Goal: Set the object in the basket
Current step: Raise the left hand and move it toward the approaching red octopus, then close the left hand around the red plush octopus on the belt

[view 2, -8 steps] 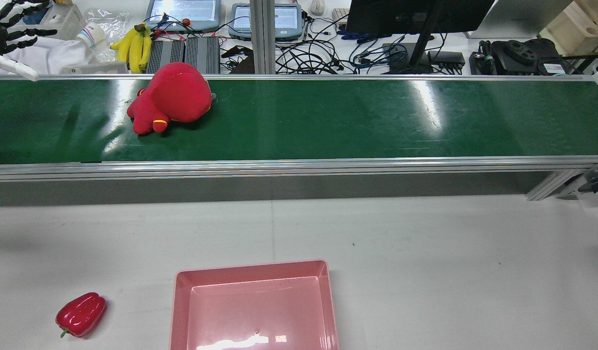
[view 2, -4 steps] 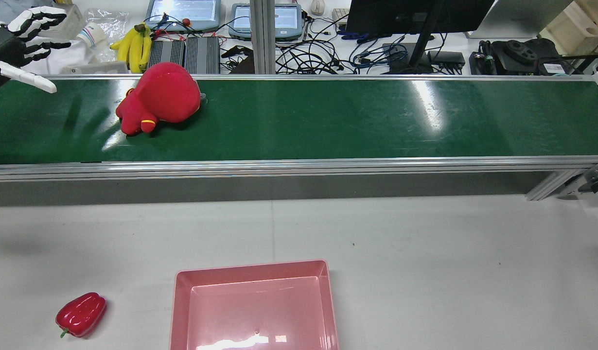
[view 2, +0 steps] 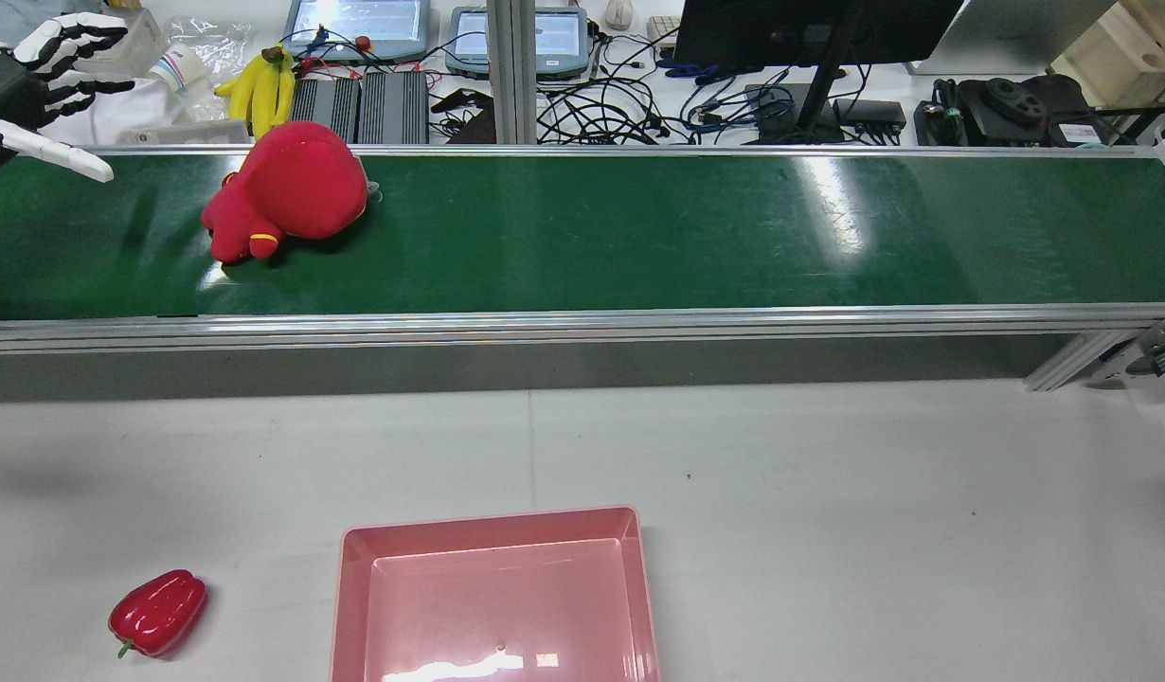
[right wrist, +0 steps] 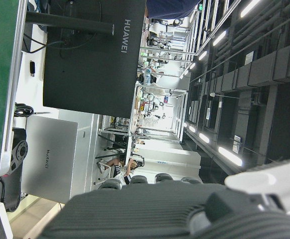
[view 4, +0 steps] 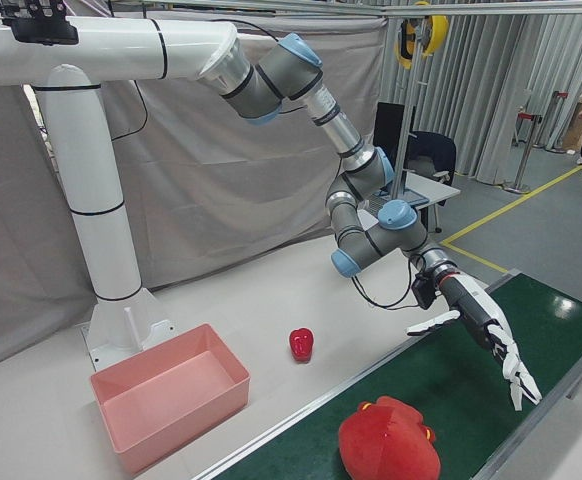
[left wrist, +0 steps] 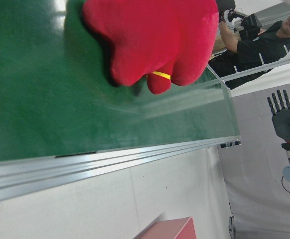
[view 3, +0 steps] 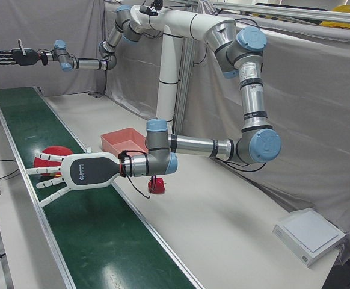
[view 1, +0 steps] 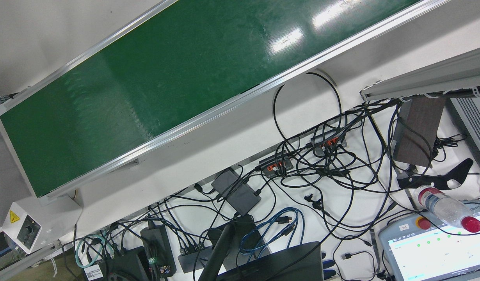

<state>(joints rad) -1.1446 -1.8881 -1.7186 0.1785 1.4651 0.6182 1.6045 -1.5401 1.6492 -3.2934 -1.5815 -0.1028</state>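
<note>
A red plush toy (view 2: pixel 284 189) lies on the green conveyor belt (view 2: pixel 639 227), at its left part in the rear view. My left hand (view 2: pixel 33 85) hovers over the belt's left end, open with fingers spread, a short way left of the toy and apart from it. The hand (view 3: pixel 79 173) and toy (view 3: pixel 52 155) also show in the left-front view, and the hand (view 4: pixel 481 330) and toy (view 4: pixel 389 440) in the right-front view. The pink basket (view 2: pixel 497 597) stands empty on the white table. My right hand (view 3: pixel 12 56) is raised high over the belt's far end, open and empty.
A red bell pepper (view 2: pixel 158 613) lies on the table left of the basket. The belt's aluminium rail (view 2: pixel 582 322) runs between belt and table. Monitors, cables and bananas (view 2: pixel 260 90) crowd the desk beyond the belt.
The plush toy has moved left along the belt, toward my left hand. My left hand came a little inward over the belt's left end, then held still.
</note>
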